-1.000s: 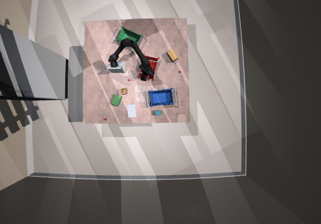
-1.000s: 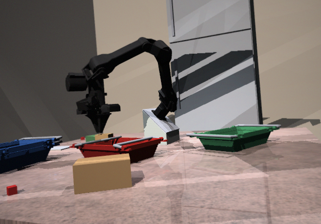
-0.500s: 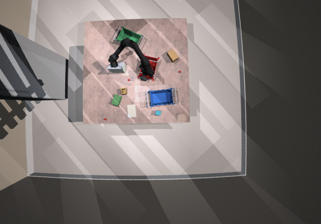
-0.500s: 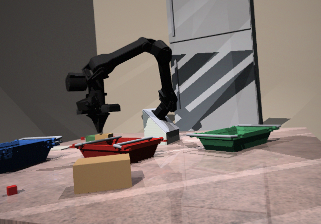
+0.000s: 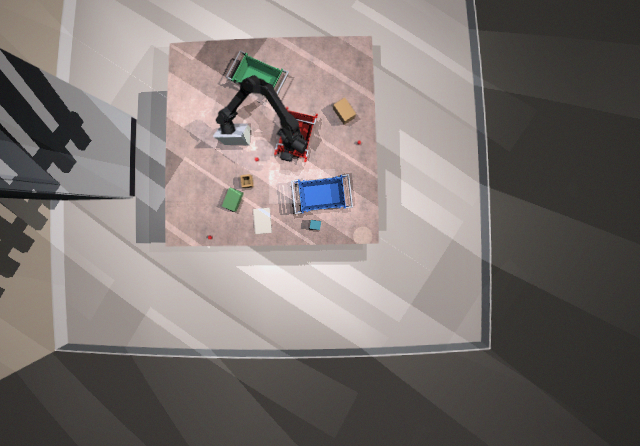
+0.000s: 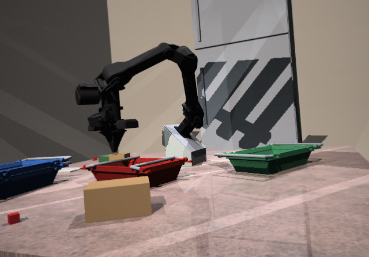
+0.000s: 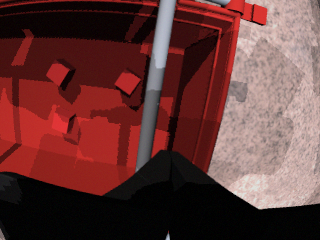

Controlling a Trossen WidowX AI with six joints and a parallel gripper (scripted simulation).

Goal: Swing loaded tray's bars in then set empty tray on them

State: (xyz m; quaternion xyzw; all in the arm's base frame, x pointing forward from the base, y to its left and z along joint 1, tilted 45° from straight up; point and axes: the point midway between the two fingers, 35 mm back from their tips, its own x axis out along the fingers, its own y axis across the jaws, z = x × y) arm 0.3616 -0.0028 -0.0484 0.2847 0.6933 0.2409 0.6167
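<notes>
The red tray (image 5: 302,114) (image 6: 166,175) (image 7: 223,90) holds small red blocks (image 7: 127,82) on its floor. One bar (image 6: 113,161) (image 7: 159,65) lies across its top near one end. The other bar (image 6: 153,163) also lies across the top near the other end. My gripper (image 6: 113,151) (image 7: 167,159) points down above the first bar's end of the tray, fingertips together and empty; the arm hides them in the top view. The blue tray (image 5: 321,178) (image 6: 29,177) and the green tray (image 5: 266,62) (image 6: 253,165) look empty, bars out over their ends.
A tan box (image 5: 344,110) (image 6: 117,200) stands beside the red tray. A green block (image 5: 232,199), a white sheet (image 5: 262,220) and a teal block (image 5: 315,224) lie around the blue tray's side of the table. Small red cubes (image 5: 359,142) (image 6: 13,218) lie scattered.
</notes>
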